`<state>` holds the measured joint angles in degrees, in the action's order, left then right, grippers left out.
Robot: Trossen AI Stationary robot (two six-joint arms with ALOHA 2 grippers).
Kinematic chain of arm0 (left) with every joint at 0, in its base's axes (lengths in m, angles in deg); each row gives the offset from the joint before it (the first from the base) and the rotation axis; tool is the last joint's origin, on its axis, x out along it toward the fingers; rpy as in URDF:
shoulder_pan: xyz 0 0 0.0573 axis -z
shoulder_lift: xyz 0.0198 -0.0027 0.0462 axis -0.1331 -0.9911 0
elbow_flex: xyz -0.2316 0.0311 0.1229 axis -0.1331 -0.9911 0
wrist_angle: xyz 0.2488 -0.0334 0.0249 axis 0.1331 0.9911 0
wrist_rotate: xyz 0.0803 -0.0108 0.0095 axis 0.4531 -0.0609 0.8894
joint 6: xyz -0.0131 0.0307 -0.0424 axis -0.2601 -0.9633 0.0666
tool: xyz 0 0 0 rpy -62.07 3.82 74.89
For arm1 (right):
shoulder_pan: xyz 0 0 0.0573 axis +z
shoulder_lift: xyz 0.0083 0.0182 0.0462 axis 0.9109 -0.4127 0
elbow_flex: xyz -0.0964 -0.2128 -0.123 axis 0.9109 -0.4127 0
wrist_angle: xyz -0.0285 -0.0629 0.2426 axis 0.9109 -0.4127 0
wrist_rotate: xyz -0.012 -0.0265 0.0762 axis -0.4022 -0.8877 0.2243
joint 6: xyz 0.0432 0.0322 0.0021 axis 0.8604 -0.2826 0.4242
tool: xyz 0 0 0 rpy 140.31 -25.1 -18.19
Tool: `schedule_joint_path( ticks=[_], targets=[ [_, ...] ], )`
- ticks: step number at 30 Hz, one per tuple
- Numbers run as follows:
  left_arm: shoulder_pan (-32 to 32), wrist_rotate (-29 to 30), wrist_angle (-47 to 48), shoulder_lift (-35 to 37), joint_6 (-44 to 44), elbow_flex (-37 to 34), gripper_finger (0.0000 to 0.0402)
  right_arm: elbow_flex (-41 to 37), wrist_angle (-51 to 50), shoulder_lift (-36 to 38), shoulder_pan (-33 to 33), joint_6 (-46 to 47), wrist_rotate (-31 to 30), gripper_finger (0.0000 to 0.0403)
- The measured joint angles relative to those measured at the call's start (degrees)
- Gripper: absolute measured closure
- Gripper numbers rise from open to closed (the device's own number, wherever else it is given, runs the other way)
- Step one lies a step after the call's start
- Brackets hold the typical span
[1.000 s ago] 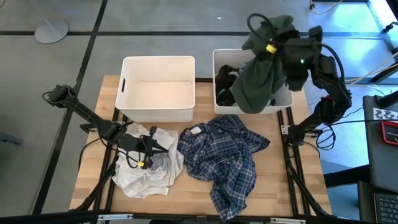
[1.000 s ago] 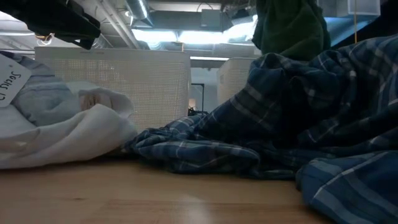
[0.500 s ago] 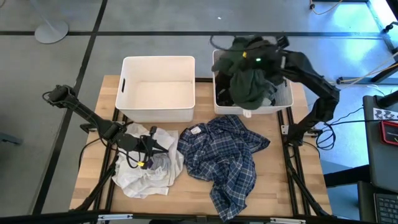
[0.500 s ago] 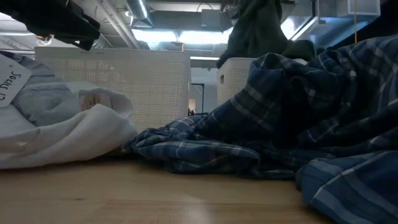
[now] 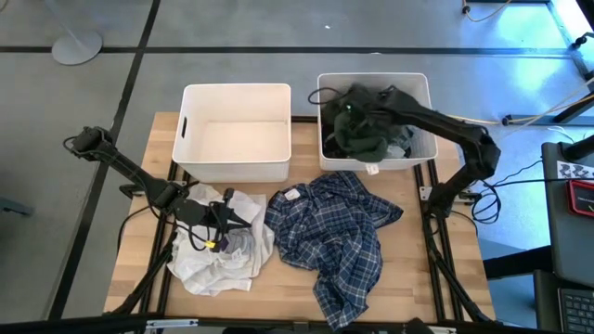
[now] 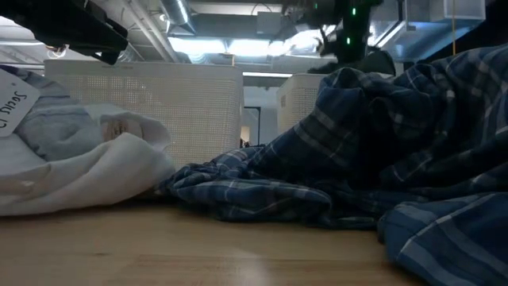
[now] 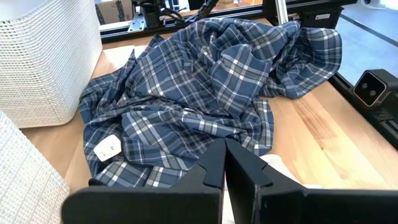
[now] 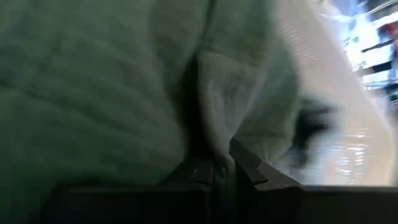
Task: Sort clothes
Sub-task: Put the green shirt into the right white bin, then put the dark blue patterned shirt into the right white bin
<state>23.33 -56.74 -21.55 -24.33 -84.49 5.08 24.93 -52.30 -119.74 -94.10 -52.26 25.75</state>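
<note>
Left gripper: jaws together, empty, over the white and pale garments on the bench. Left bin: holds no clothes. Plaid shirt: crumpled mid-bench. Right gripper: clamped on the dark green garment, inside the right bin with other dark clothes.

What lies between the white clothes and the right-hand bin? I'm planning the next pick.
The navy plaid shirt lies between the white clothes and the right-hand bin, as the high view shows.
</note>
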Motion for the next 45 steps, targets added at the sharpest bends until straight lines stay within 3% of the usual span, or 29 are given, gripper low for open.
schedule_joint_path(
  ticks=[6,13,16,23,28,32,45],
  targets=[
    [-0.07,0.67,-0.09,0.0,-0.24,0.0,0.04,-9.92,10.4,0.02,-3.12,0.85,7.0,0.0384],
    [-0.07,1.31,-0.09,0.0,-0.16,0.0,0.04,-15.73,20.1,0.13,-5.57,1.82,14.53,0.0378],
    [-0.07,1.31,-0.09,0.0,-0.11,0.0,0.04,-16.93,21.66,0.17,-6.51,2.7,15.88,0.0349],
    [-0.07,1.33,-0.02,0.0,-0.07,-0.02,0.04,-20.0,25.94,0.22,-6.86,4.23,16.07,0.0241],
    [-0.07,1.33,0.0,0.0,-0.03,-0.02,0.04,-21.49,28.74,0.22,-6.76,4.31,12.09,0.0198],
    [-0.07,1.33,0.02,0.0,-0.02,-0.02,0.04,-18.04,23.54,0.22,-6.75,3.82,11.17,0.0197],
    [0.05,1.33,0.33,0.0,1.46,-0.04,0.04,7.1,3.86,0.44,-1.61,5.39,11.07,0.0219]
  ],
)
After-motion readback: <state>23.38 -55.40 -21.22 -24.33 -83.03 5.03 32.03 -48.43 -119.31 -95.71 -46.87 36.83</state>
